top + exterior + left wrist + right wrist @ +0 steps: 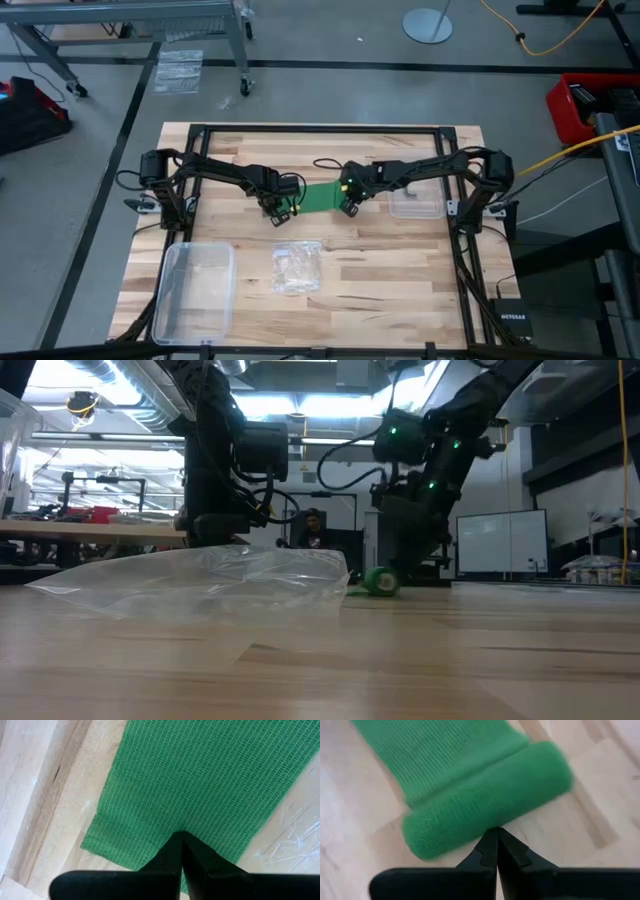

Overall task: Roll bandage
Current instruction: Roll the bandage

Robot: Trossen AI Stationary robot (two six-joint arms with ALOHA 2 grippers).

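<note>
Your left gripper (pixel 181 836) has its fingers pressed together, tips resting on the flat free end of the bandage (pixel 322 196); nothing is held between them. Your right gripper (pixel 497 831) is likewise fully closed, its tips touching the side of the rolled part of the green strip without clasping it. The bandage lies on the desk (pixel 400 280) near the middle, toward the far edge, stretched between the two grippers, flat at the left and rolled up at the right. A crinkly plastic bag (pixel 297 267) lies apart, toward the near edge.
</note>
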